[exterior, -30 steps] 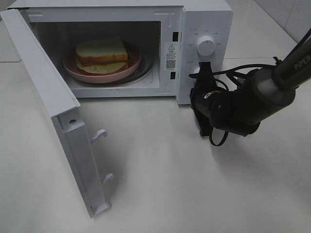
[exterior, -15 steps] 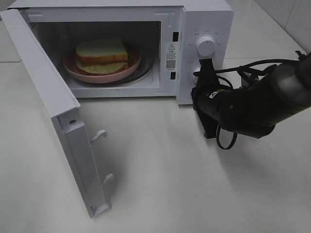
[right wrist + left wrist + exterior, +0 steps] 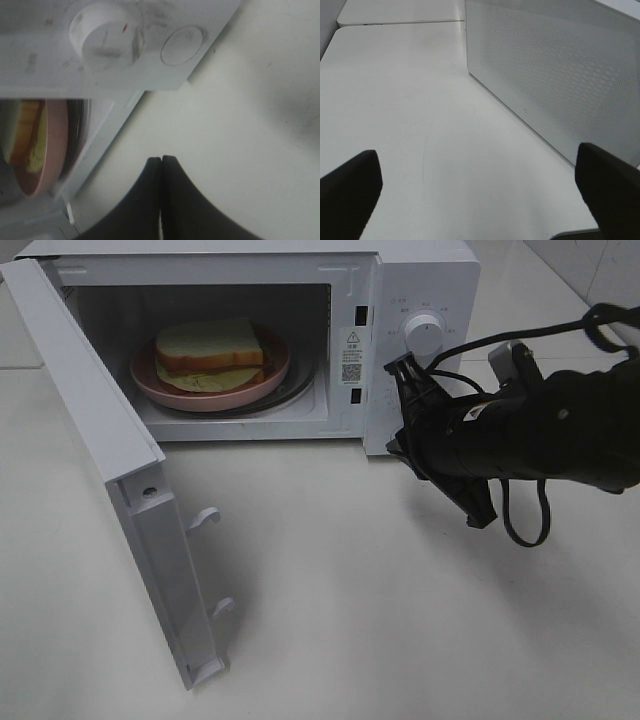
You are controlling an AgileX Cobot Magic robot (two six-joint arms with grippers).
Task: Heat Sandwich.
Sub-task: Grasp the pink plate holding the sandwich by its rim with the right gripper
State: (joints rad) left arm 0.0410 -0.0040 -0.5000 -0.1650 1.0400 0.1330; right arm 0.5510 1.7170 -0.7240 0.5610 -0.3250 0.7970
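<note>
The sandwich point(image 3: 210, 348) lies on a round pink plate point(image 3: 205, 392) inside the white microwave point(image 3: 420, 280), whose door point(image 3: 90, 430) stands wide open to the left. My right gripper point(image 3: 404, 370) is shut and empty, hovering just in front of the control panel, below the knob point(image 3: 424, 333). In the right wrist view its shut tips point(image 3: 161, 160) are over the table near the microwave's front corner, with the knob point(image 3: 106, 35), a round button point(image 3: 183, 45) and the sandwich point(image 3: 22, 132) beyond. My left gripper point(image 3: 480, 195) is open, with nothing between its fingers point(image 3: 350, 195).
A perforated white microwave panel point(image 3: 555, 65) stands close ahead of the left gripper. The open door juts far out over the white table point(image 3: 330, 620). Black cables point(image 3: 525, 520) hang from the right arm. The left arm does not show in the high view.
My right arm has swung and rolled in front of the control panel, its bulk shifting right and its shut tips dropping slightly. The sandwich, plate and door have not moved.
</note>
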